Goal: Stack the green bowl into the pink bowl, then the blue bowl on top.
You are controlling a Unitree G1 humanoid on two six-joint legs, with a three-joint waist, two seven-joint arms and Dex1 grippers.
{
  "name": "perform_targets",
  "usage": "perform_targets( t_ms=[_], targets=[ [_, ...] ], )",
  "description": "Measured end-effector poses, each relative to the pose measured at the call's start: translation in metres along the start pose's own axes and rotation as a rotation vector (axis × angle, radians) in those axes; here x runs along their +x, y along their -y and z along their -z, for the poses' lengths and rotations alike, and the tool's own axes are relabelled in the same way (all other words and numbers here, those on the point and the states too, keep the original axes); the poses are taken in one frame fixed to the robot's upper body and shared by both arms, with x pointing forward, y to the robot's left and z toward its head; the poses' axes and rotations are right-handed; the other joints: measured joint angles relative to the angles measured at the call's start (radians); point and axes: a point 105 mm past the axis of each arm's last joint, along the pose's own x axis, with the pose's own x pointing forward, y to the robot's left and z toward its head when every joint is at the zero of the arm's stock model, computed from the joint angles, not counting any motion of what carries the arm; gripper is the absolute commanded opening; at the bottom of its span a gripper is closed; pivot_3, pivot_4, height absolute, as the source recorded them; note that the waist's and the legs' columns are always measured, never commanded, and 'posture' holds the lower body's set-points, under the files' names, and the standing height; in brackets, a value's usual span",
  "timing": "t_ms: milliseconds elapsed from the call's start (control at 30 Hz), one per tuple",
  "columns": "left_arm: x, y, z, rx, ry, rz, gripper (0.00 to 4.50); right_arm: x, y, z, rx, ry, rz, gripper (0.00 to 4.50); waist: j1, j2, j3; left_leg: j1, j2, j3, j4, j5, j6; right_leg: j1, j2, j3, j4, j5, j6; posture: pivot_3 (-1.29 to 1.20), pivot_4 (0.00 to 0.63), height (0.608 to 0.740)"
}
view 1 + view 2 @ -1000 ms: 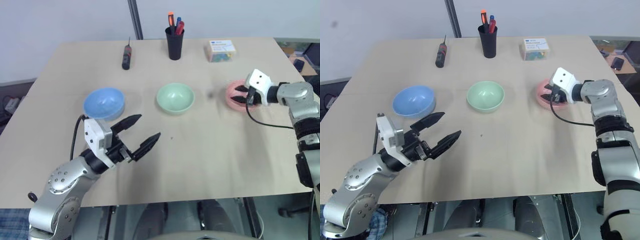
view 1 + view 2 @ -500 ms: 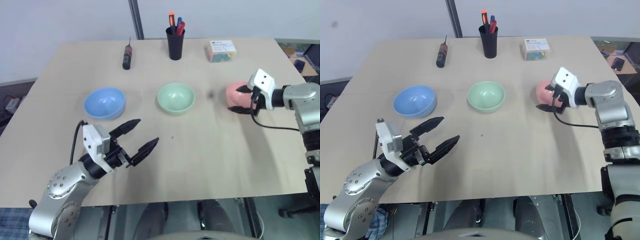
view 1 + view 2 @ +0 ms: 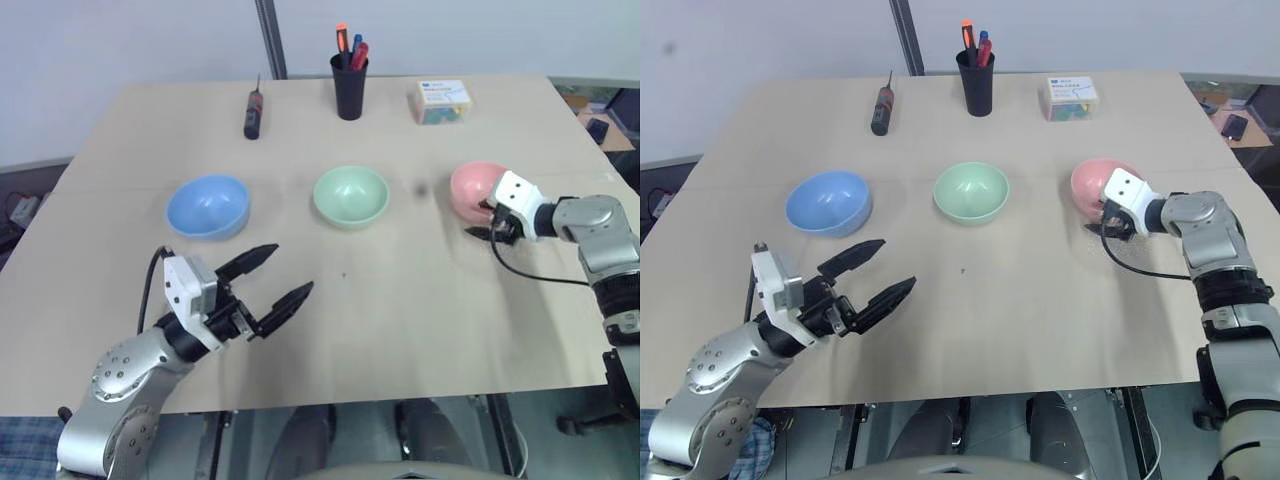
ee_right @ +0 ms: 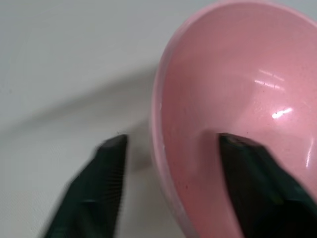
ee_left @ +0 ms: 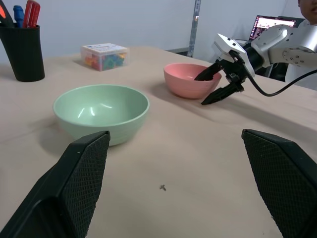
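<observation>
One right tool (image 3: 488,218) finger hidden inside pink bowl (image 3: 470,186), straddling rim; left tool (image 3: 270,276) spread, empty.

right pincer (image 3: 1103,222) straddling pink bowl (image 3: 1095,181) rim

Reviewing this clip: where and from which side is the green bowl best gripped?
Probably by its rim. The green bowl sits upright, mouth open, and its smooth round wall offers no other hold. One finger inside and one outside the near edge, coming from above on the robot's side, looks best; the left gripper, open, is nearer.
</observation>
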Motion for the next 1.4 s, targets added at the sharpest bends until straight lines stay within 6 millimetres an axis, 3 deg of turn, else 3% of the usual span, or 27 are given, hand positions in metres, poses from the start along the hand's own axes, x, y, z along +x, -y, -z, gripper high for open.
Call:
perform_targets(
  t_ms=[100,133,300,433,567,667,833,1133,1233,1400],
  targets=[
    [-0.001,0.000,0.000,0.004,0.002,0.003,4.50,0.000,0.000,-0.001,-0.009,0.007,0.000,0.25,0.000,0.000,0.000,0.000,0.000,0.000,0.000,0.000,0.000,0.000,0.000,0.000,0.000,0.000,0.000,0.00,0.150,0.740],
    [-0.001,0.000,0.000,0.005,0.003,0.007,4.50,-0.001,0.002,-0.003,-0.018,0.016,0.008,0.12,0.000,0.000,0.000,0.000,0.000,0.000,0.000,0.000,0.000,0.000,0.000,0.000,0.000,0.000,0.000,0.00,0.150,0.740],
    [-0.003,-0.002,0.002,0.006,-0.002,0.006,4.50,-0.001,0.000,-0.006,-0.019,0.034,-0.003,0.12,0.000,0.000,0.000,0.000,0.000,0.000,0.000,0.000,0.000,0.000,0.000,0.000,0.000,0.000,0.000,0.00,0.150,0.740],
    [-0.006,-0.005,0.005,0.007,-0.011,0.003,4.50,-0.008,-0.016,-0.032,-0.040,0.146,-0.096,0.12,-0.001,0.000,0.000,0.000,0.001,-0.002,0.000,0.000,0.000,0.000,0.000,0.000,0.000,0.000,0.000,0.00,0.150,0.740],
    [-0.009,-0.007,0.005,0.019,-0.012,0.005,4.50,-0.033,-0.057,-0.085,-0.162,0.329,-0.290,0.12,0.003,0.000,0.000,-0.001,0.002,-0.007,0.000,0.000,0.000,0.000,0.000,-0.001,-0.001,0.000,0.000,0.00,0.150,0.740],
    [-0.010,-0.008,0.007,0.016,-0.016,0.005,4.50,-0.044,-0.095,-0.107,-0.216,0.406,-0.424,0.12,0.006,0.000,0.000,-0.001,0.001,-0.008,0.000,0.000,0.000,0.001,0.000,-0.002,-0.001,0.000,0.000,0.00,0.150,0.740],
    [-0.011,-0.008,0.008,0.013,-0.013,0.007,4.50,-0.044,-0.129,-0.114,-0.240,0.413,-0.511,0.12,0.007,0.000,0.000,0.000,0.001,-0.008,0.000,0.000,0.000,0.001,0.000,-0.003,0.000,0.000,0.000,0.00,0.150,0.740],
    [-0.011,-0.008,0.010,0.014,-0.010,0.010,4.50,-0.019,-0.152,-0.108,-0.415,0.332,-0.469,0.12,0.006,0.000,0.000,-0.001,0.001,-0.008,0.000,0.000,0.000,0.000,0.000,-0.003,-0.001,0.000,0.000,0.00,0.150,0.740],
    [-0.011,-0.008,0.010,0.014,-0.012,0.013,4.50,-0.015,-0.155,-0.108,-0.448,0.326,-0.460,1.06,0.006,0.000,0.000,-0.001,0.001,-0.008,0.000,0.000,0.000,0.001,0.000,-0.003,-0.001,0.000,0.000,0.00,0.150,0.740],
    [-0.012,-0.007,0.011,0.013,-0.014,0.021,4.50,-0.014,-0.161,-0.111,-0.471,0.331,-0.471,3.15,0.005,0.000,0.000,0.000,0.001,-0.009,0.000,0.000,0.000,0.001,0.000,-0.003,-0.001,0.000,0.000,0.00,0.150,0.740]
  ],
)
